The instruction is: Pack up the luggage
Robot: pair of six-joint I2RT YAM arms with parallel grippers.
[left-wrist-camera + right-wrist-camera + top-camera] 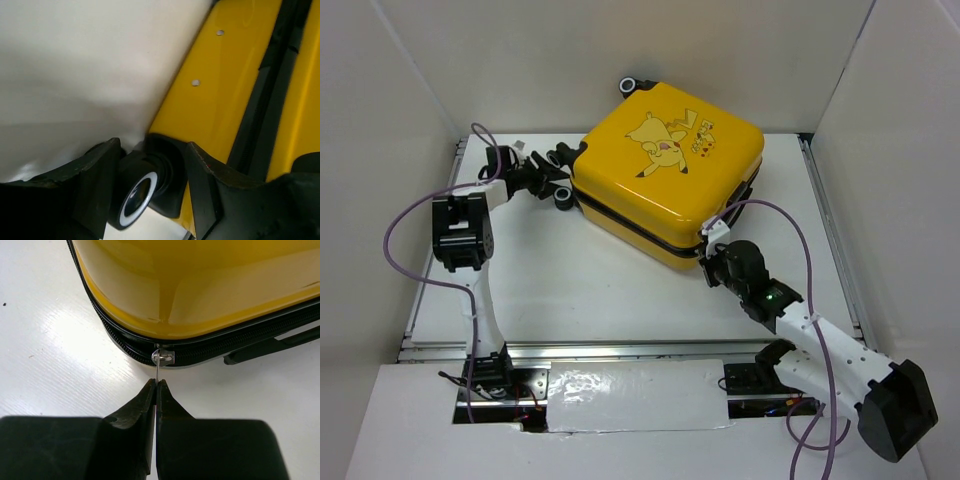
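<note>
The luggage (665, 170) is a yellow hard-shell case with a cartoon on its lid, lying flat and closed at the back middle of the white table. My left gripper (558, 182) is at its left corner. In the left wrist view its fingers flank a black wheel with a white ring (137, 197) and are closing but not yet gripping it, beside the yellow shell (225, 95). My right gripper (712, 255) is at the case's near right corner. There it (156, 385) is shut on the thin metal zipper pull (158, 371) hanging from the slider (162, 357).
White walls close in the table on the left, back and right. A metal rail (830, 220) runs along the right edge. A second wheel (633, 86) sticks out at the case's back corner. A black handle (270, 347) lies along the case's side near the slider.
</note>
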